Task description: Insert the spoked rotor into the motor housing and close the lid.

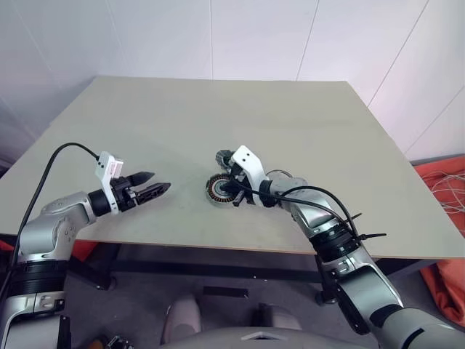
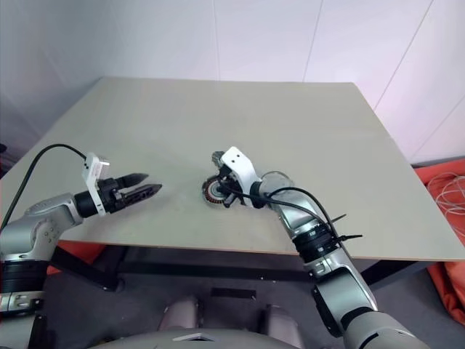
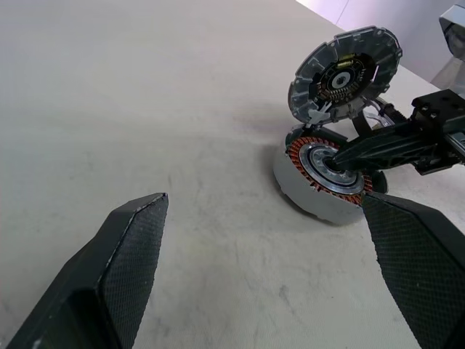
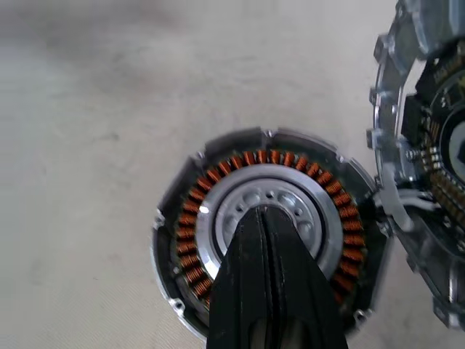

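The housing (image 4: 265, 236) lies flat near the counter's (image 1: 182, 123) middle, windings facing up. The lid (image 3: 345, 73) stands tilted, hinged at its rim. Right fingers (image 4: 270, 240), shut and empty, touch the hub; left fingers (image 1: 156, 187) gape wide, empty.

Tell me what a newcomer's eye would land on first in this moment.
First, the motor housing near the middle of the table, with its bright ring of copper windings around a silver centre. The right gripper, fingers shut, points into that silver centre. Next, the lid stands tilted open just behind the housing, while the left gripper hangs open off to the left, apart from everything.
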You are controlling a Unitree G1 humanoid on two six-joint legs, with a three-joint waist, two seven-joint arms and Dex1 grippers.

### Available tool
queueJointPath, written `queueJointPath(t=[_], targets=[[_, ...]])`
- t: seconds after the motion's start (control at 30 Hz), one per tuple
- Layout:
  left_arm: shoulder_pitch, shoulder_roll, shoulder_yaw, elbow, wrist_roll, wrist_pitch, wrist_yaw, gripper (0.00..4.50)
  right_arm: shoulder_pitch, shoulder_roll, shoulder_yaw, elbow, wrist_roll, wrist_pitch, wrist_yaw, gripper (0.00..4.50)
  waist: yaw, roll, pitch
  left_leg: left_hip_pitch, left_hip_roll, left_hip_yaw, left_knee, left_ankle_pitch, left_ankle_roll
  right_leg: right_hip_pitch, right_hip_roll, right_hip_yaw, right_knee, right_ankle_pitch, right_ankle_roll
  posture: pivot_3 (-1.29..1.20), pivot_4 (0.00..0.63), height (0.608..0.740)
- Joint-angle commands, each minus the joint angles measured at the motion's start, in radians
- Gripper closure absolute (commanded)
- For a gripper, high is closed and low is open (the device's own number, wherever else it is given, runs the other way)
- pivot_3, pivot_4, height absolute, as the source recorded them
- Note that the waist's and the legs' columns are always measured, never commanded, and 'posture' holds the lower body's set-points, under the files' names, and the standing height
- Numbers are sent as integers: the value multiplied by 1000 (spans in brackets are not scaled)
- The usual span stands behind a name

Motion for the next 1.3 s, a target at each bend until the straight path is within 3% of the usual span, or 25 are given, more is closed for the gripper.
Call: queueJointPath(t=[0.03,0.17,0.4,0.57,0.67,1.03,1.2,1.3], targets=[[-18,7,13,-34,-16,-19,3,0,-29,6,-59,-81,52,18,6,4483,0,0,0,0,0,0,0,0,0,0,0,0,0,0,0,0,0,740],[-17,5,14,-32,-16,-21,6,0,-26,-31,-92,-153,98,62,41,4483,1,0,0,0,0,0,0,0,0,0,0,0,0,0,0,0,0,740],[-5,4,17,-33,-18,-23,10,0,62,-272,-142,-362,203,147,209,4483,8,0,0,0,0,0,0,0,0,1,0,0,-1,0,0,0,0,740],[-2,5,11,-31,-18,-23,7,0,83,-389,-203,-375,236,172,227,4483,3,0,0,1,0,0,0,0,0,1,0,0,0,0,1,0,0,740],[-3,4,2,-25,-15,-23,3,0,88,-449,-234,-332,223,145,227,3925,5,0,0,2,1,0,0,0,0,1,1,0,0,-2,4,0,0,740],[-8,-16,-3,-20,-11,-34,10,0,57,-517,-195,-190,156,64,251,65,5,0,0,1,0,0,1,0,0,1,1,0,0,0,0,0,0,740],[2,-19,-1,-25,-10,-37,13,0,72,-531,-154,-187,132,39,286,24,5,0,0,1,0,0,1,0,0,1,1,0,0,0,0,0,0,740],[6,-23,0,-30,-12,-37,17,0,85,-487,-207,-130,157,29,254,24,5,0,0,1,0,0,1,0,0,1,1,0,0,0,0,0,0,740]])
